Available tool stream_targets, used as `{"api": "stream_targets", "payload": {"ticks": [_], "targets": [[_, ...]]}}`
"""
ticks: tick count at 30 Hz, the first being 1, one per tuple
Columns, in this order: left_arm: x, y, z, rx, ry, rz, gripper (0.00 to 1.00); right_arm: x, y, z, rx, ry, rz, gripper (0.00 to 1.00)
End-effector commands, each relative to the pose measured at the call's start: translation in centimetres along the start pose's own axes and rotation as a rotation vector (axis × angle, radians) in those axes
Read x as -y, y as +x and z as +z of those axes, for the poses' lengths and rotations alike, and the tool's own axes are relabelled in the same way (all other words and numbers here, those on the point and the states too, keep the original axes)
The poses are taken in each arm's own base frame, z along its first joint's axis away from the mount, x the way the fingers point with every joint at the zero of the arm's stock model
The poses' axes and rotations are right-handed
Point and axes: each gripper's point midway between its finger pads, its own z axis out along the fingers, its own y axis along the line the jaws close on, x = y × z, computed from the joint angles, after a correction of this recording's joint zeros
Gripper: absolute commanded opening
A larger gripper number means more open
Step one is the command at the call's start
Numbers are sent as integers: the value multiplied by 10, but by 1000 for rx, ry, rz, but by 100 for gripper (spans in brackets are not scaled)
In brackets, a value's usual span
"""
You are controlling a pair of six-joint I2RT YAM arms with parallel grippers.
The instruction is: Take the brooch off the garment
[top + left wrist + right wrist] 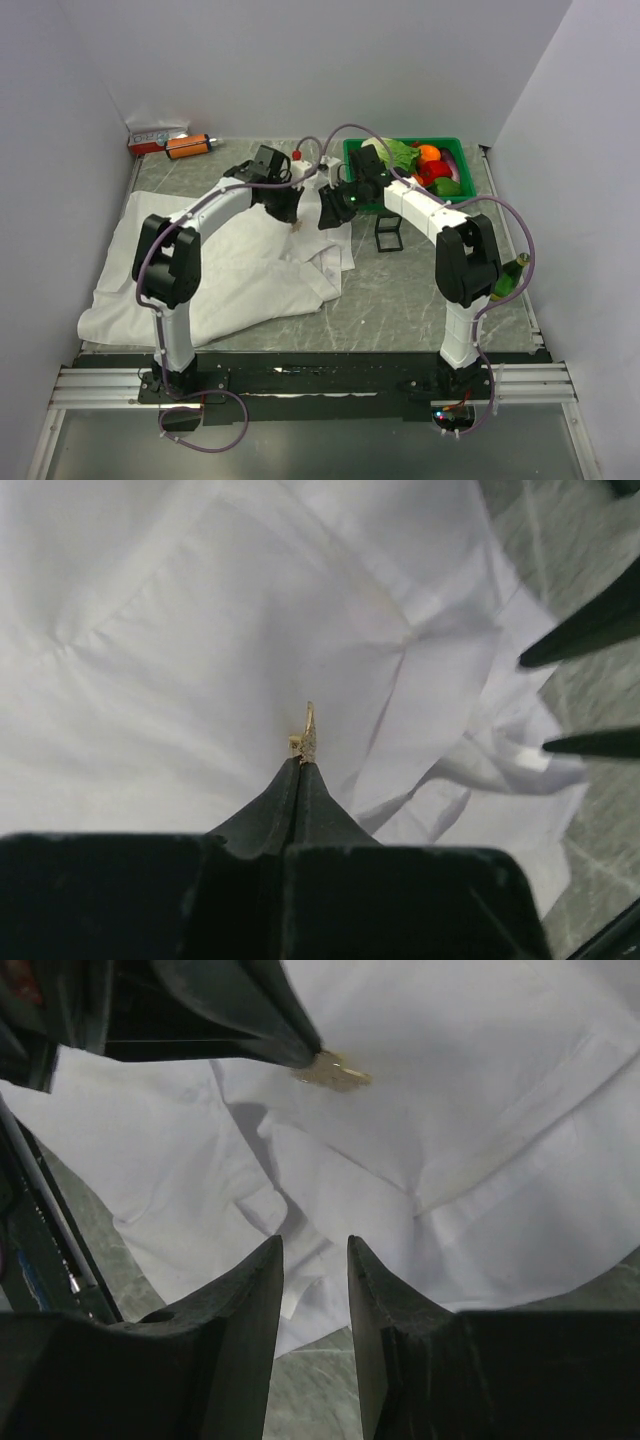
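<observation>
The left gripper [300,765] has its 2 fingers pressed together with no gap, pinching the brooch [306,735] at their very tips; the gold-tan pin stands up edge-on from the tips in the left wrist view and shows as a flat golden shape in the right wrist view [333,1072]; it sits over a folded part of the white shirt [200,630], though whether it still goes through the cloth cannot be told; just beside it, the right gripper [315,1245] hangs over the same folds with a narrow gap between its fingers [262,1280] and nothing in them, its 2 dark tips also showing apart at the right edge of the left wrist view; from above, both grippers meet near the shirt's far right corner, left [293,218] and right [328,208] close together, the arms partly hiding the cloth under them; the shirt [250,270] lies crumpled over the left half of the grey marbled table [420,290]; near the right arm stands a small black frame [388,232]; behind it a green basket [455,150] holds mixed produce; a green bottle [510,275] stands at the right edge; at the back left lie an orange-and-black object [188,146] and a small box [155,138].
</observation>
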Motion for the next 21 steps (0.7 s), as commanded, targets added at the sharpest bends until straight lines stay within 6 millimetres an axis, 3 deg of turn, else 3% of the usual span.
{"api": "stream_targets", "payload": {"ticks": [1, 3, 7, 9, 12, 14, 16, 19, 21], "targets": [[20, 20, -5, -42, -57, 110, 1, 10, -5, -19, 42, 79, 21, 40], [38, 27, 2, -39, -4, 89, 9, 15, 5, -23, 30, 105, 50, 40], [69, 62, 23, -91, 157, -60, 18, 23, 20, -28, 11, 108, 97, 40], [80, 62, 25, -73, 220, -109, 29, 25, 20, -30, 13, 105, 110, 41], [83, 49, 20, -22, 252, -144, 43, 22, 16, -31, 25, 87, 121, 43], [81, 34, 9, 15, 261, -134, 46, 18, 12, -29, 39, 64, 127, 43], [74, 8, -16, 102, 291, -129, 47, 15, 9, -25, 46, 39, 146, 43], [49, -23, -54, 218, 292, -157, 48, 5, -1, -19, 71, -33, 160, 42], [26, -26, -67, 244, 256, -203, 49, -9, -7, -10, 73, -120, 174, 41]]}}
